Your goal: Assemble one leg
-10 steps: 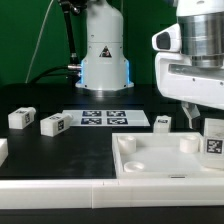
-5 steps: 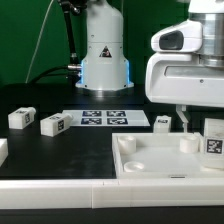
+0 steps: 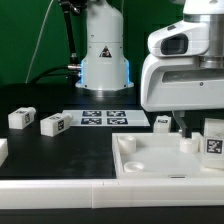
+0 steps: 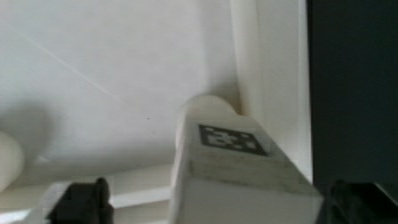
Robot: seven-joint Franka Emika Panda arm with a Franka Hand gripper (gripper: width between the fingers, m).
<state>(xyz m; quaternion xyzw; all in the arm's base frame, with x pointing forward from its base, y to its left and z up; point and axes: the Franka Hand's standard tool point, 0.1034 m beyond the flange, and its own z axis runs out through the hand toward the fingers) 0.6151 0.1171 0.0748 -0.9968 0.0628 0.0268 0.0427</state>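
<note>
you are looking at the gripper (image 3: 188,127) hanging low over the far part of the white tray-like piece (image 3: 150,160), jaws standing apart and gripping nothing. in the wrist view the leg (image 4: 235,150) is standing upright between the two dark fingertips (image 4: 82,200), tag facing the camera, close against the tray's wall. a second leg (image 3: 163,121) is sitting just beside the gripper on the black table (image 3: 70,150). a third leg (image 3: 53,124) and a fourth leg (image 3: 22,117) are resting well apart from it, beyond the marker board (image 3: 105,118).
</note>
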